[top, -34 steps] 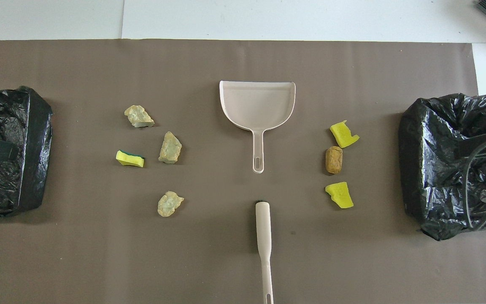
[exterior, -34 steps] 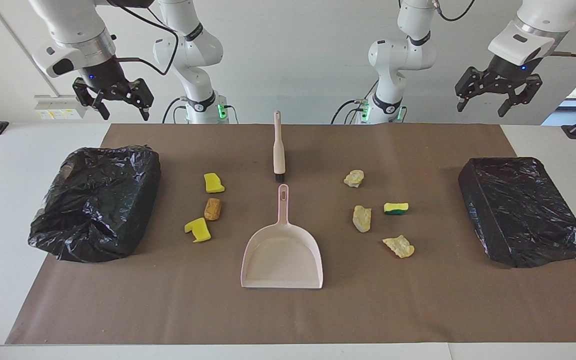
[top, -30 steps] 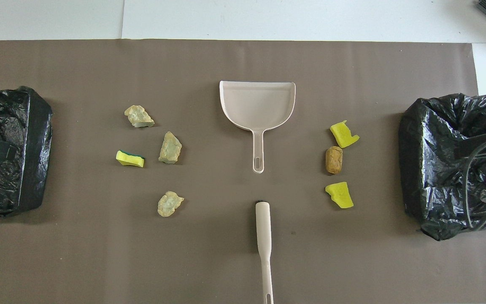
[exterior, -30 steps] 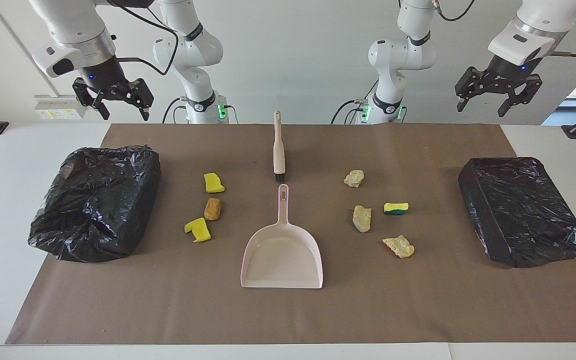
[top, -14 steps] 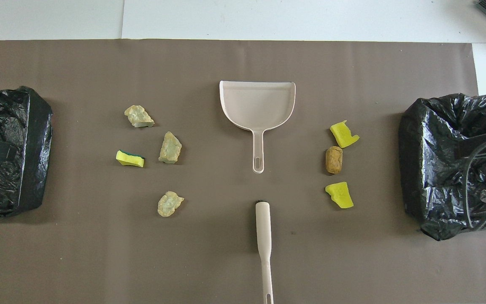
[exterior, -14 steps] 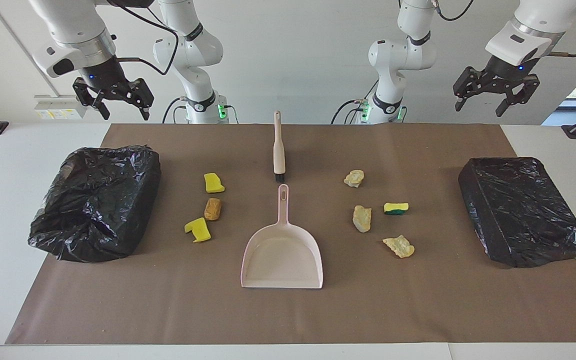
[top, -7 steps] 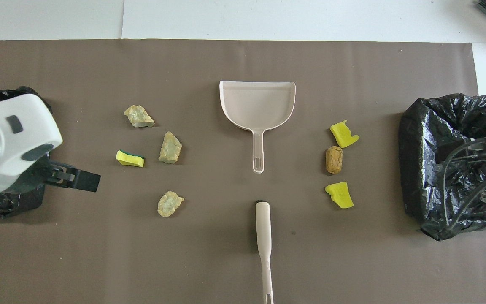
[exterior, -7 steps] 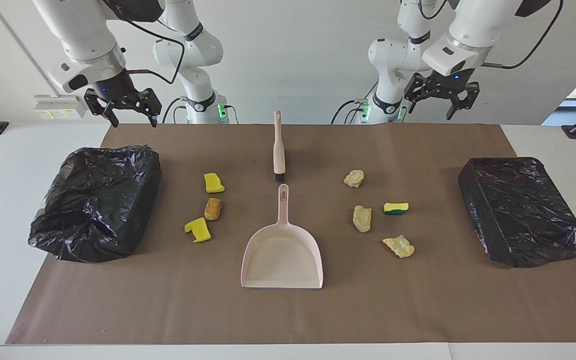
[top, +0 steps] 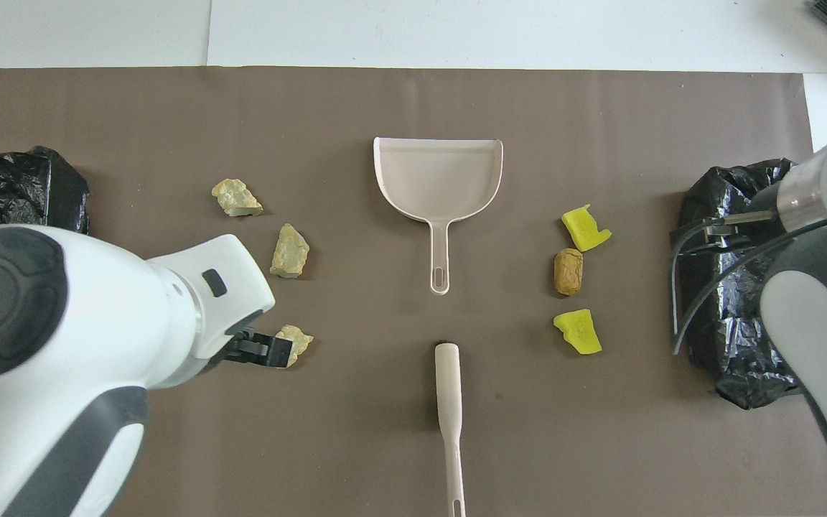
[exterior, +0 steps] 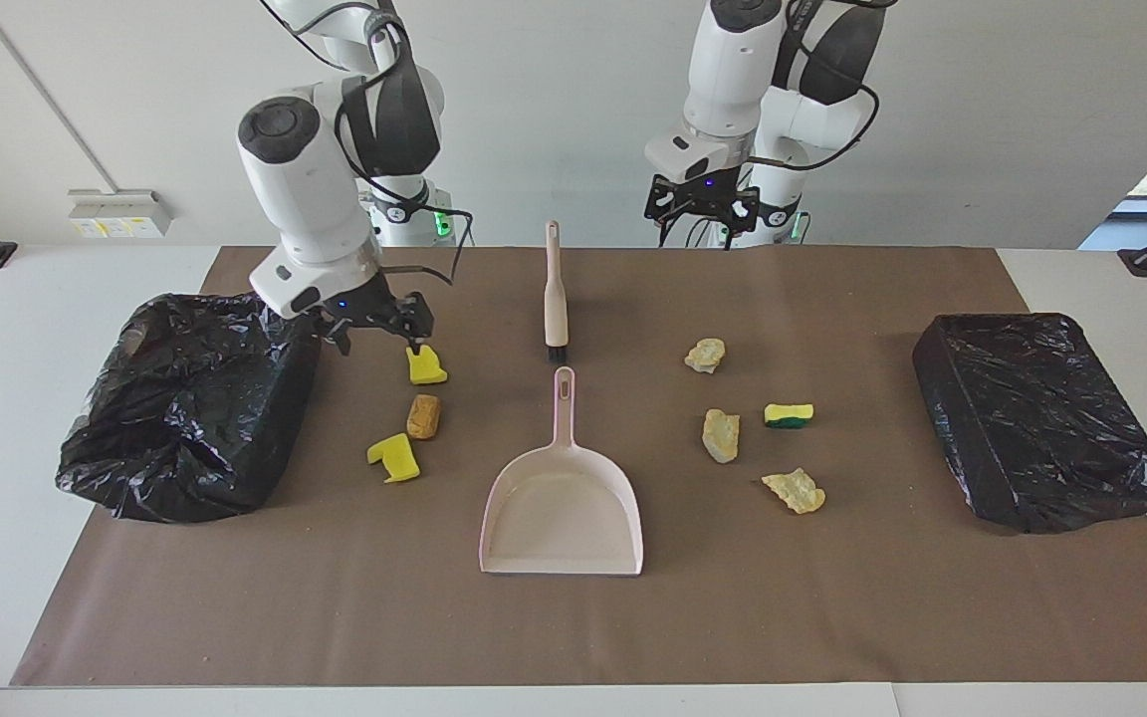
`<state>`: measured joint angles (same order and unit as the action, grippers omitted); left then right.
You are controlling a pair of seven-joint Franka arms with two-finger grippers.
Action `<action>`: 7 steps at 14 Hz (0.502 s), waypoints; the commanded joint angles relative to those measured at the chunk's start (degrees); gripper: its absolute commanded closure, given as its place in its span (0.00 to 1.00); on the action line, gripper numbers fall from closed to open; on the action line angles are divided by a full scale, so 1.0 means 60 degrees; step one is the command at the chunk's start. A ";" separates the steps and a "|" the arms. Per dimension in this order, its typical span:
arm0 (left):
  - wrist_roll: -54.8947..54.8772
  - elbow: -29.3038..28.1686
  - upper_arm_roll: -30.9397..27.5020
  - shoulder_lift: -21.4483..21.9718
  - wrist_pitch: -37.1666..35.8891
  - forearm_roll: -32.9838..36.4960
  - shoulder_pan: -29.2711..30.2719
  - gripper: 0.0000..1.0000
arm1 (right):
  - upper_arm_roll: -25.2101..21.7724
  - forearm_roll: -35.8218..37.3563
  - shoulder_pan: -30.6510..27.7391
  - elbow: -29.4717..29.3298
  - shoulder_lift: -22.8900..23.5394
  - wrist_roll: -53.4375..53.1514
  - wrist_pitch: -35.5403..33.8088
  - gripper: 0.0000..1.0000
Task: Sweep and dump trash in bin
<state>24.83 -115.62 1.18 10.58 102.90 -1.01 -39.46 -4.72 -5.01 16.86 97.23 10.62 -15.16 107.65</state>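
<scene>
Several foam trash chunks lie on the brown mat. A yellow one (exterior: 424, 365), a tan-brown one (exterior: 423, 416) and another yellow one (exterior: 394, 457) sit toward the right arm's end. Pale ones (exterior: 705, 355) (exterior: 720, 435) (exterior: 794, 491) and a yellow-green one (exterior: 789, 414) sit toward the left arm's end. A pink dustpan (exterior: 562, 508) lies mid-mat, handle toward the robots, with a cream brush (exterior: 555, 289) just nearer to them. My right gripper (exterior: 381, 334) hangs open and empty, low over the mat between the bin (exterior: 190, 398) and the nearest yellow chunk. My left gripper (exterior: 701, 219) hangs open and empty over the pale chunk nearest the brush.
A second black-bagged bin (exterior: 1041, 418) stands at the left arm's end of the mat. In the overhead view the left arm's white body (top: 62, 345) covers the yellow-green chunk, and the right arm (top: 815, 301) covers part of its bin.
Both arms have swung in from the table's ends toward the middle. The right gripper has come down beside its bin; the left gripper has moved in toward the brush. Nothing on the mat has moved.
</scene>
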 commanded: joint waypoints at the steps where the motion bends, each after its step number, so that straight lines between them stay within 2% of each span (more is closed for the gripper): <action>1: 0.1611 -0.1470 -0.0182 0.0360 0.1522 -0.0153 -0.1329 0.00 | -0.0019 -0.0673 0.0498 -0.0588 0.1214 -0.1074 0.1023 0.00; 2: 0.2111 -0.1690 -0.0211 0.0200 0.1947 -0.0154 -0.2014 0.00 | -0.0019 -0.0688 0.0601 -0.0836 0.1697 -0.1250 0.1173 0.00; 4: 0.3296 -0.1736 -0.0211 -0.0647 0.2811 -0.0154 -0.3013 0.00 | 0.0068 -0.0776 0.1141 -0.1611 0.2577 -0.1981 0.1263 0.00; 6: 0.4119 -0.1781 -0.0211 -0.1219 0.3545 -0.0154 -0.3703 0.00 | 0.0083 -0.0791 0.1568 -0.2548 0.3456 -0.2947 0.1437 0.00; 7: 0.4413 -0.1824 -0.0211 -0.1382 0.3722 -0.0154 -0.3894 0.00 | 0.0083 -0.0791 0.1772 -0.2712 0.3678 -0.3285 0.1569 0.00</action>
<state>48.19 -126.10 1.25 4.57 122.16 -1.61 -60.15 -4.28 -8.51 25.94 87.30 27.74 -30.78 116.75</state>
